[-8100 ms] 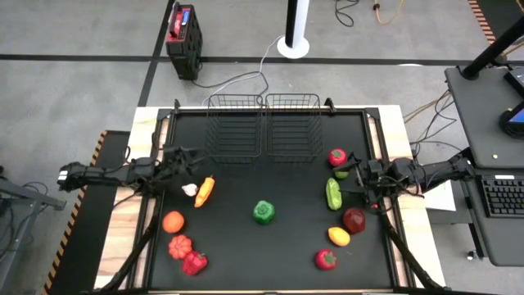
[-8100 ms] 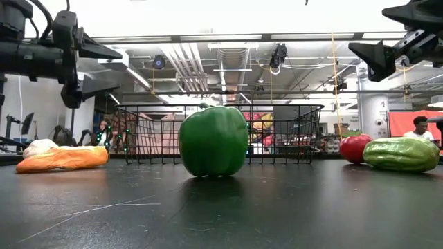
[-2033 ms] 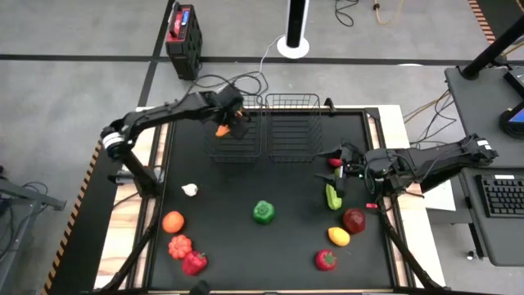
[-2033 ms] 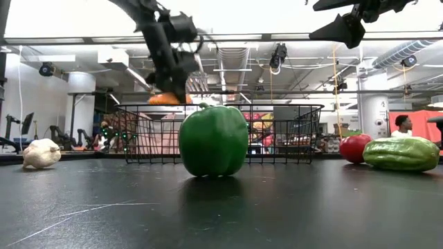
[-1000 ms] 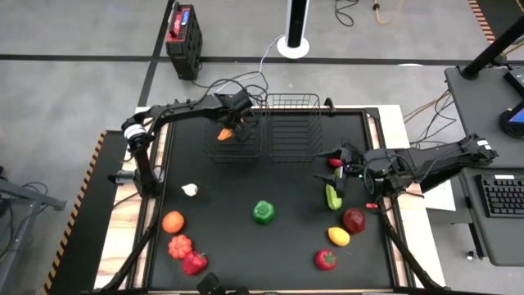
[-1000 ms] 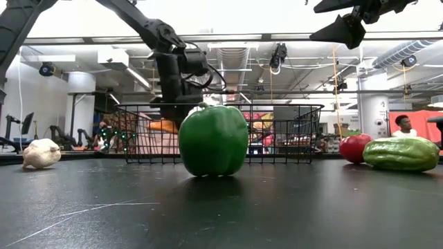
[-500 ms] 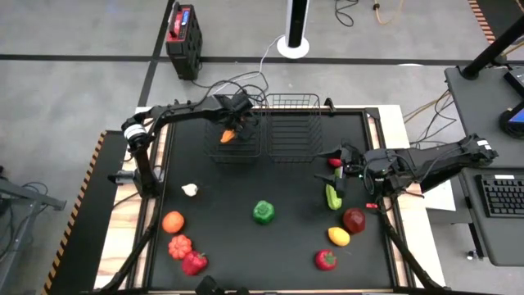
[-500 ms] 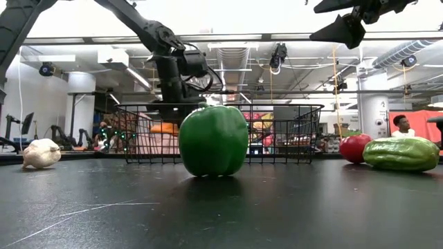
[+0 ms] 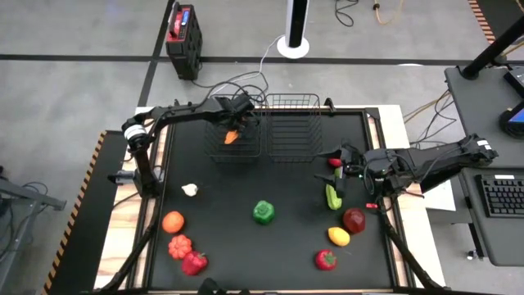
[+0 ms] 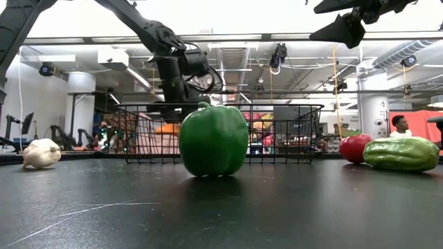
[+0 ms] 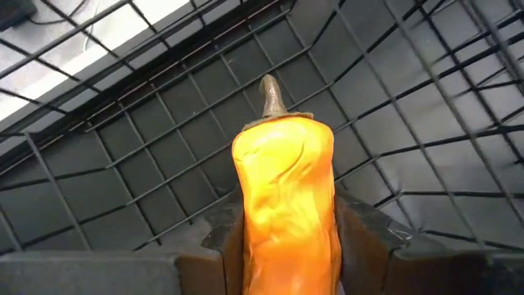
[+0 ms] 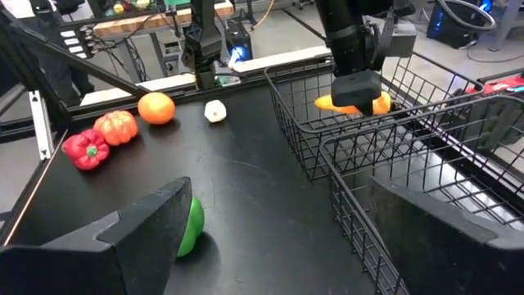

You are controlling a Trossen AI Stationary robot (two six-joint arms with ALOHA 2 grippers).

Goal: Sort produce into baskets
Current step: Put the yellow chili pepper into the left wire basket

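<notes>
Inside the left basket [image 9: 214, 144], left end effector [image 9: 233, 133] lowered, clamped on the carrot [image 11: 284, 199].

Left end effector [image 12: 354, 88] grips carrot [image 12: 354, 104] inside basket [image 12: 344, 139].

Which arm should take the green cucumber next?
Right. The right gripper hangs open directly above the green toy cucumber. The left gripper is across the table, inside the left black wire basket, shut on the orange toy carrot.
</notes>
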